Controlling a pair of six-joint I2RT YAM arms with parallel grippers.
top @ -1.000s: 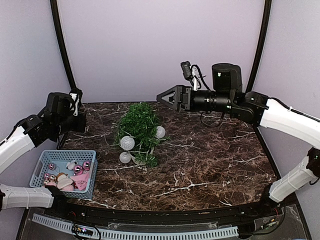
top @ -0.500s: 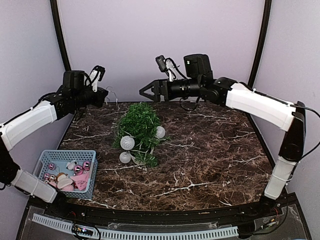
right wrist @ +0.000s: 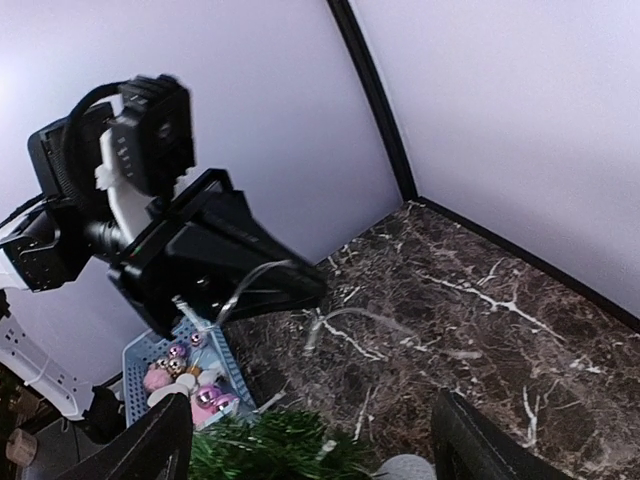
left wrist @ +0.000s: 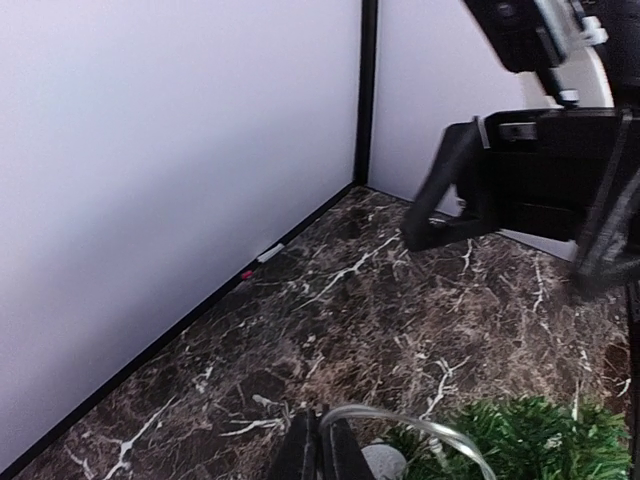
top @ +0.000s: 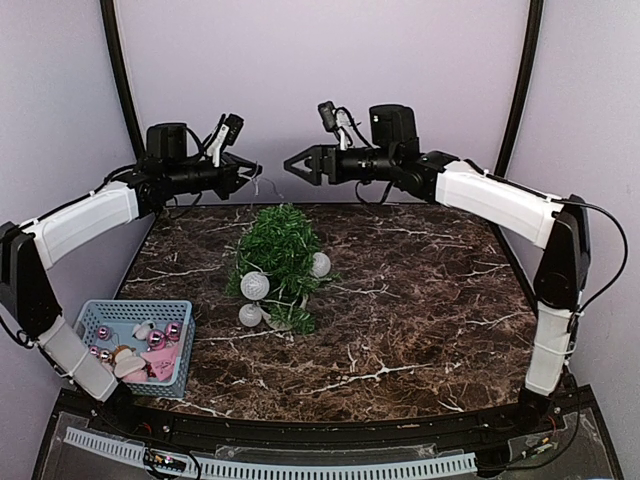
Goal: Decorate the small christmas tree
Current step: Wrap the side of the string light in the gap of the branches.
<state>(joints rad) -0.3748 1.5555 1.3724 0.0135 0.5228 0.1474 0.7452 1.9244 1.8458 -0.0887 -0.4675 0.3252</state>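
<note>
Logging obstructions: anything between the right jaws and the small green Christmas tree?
Nothing visible does. The open right jaws hang above the small bushy green Christmas tree; the left jaws, shut on a thin clear loop, face them off that path.

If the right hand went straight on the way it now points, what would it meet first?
Most likely the left hand, shut on a thin clear loop, facing the right hand above the small christmas tree; depth is hard to judge.

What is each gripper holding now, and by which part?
The left gripper pinches a thin pale cord at one end of its loop, between shut fingers. The right gripper is open and empty.
</note>
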